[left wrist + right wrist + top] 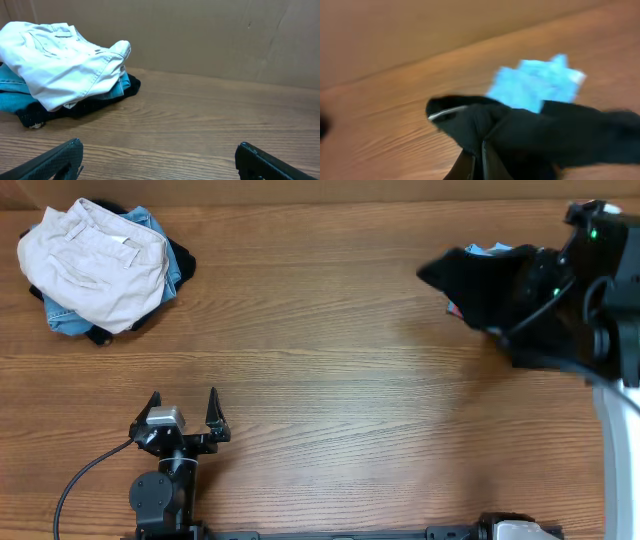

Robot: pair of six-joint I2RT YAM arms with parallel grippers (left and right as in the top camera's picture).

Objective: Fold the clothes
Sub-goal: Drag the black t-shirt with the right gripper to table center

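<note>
A: Currently, where does the fold stand?

B: Not begun, by the look of it. The black T-shirt point(480, 280) is a bunched lump near the far right corner of the desk point(330, 380). It is not spread flat, and no crease or fold line shows on it.

A: Who has it?

B: The right fingers point(492, 167) sit close together with black cloth gathered between them, so they read as pinching the shirt. That wrist view is blurred, so which part of the shirt is held cannot be told. No neck label shows.

A: Anything tangled with it?

B: A light blue tee point(535, 82) lies just beyond the black cloth, and from overhead it is partly covered by it. The pictures do not settle whether it is caught up.

A: Left arm?

B: The left fingers point(213, 408) are spread wide and hold nothing. They sit at the near edge, left of centre, well apart from the shirt.

A: Far left corner?

B: A heap: cream trousers point(95, 265) on top of blue and dark garments. Neither arm is near it.

A: Remaining?

B: Judged: everything. The shirt needs to reach the bare middle of the desk and be laid flat, then sleeves in and body over. Risk noted: the blue tee may ride along if snagged.
</note>
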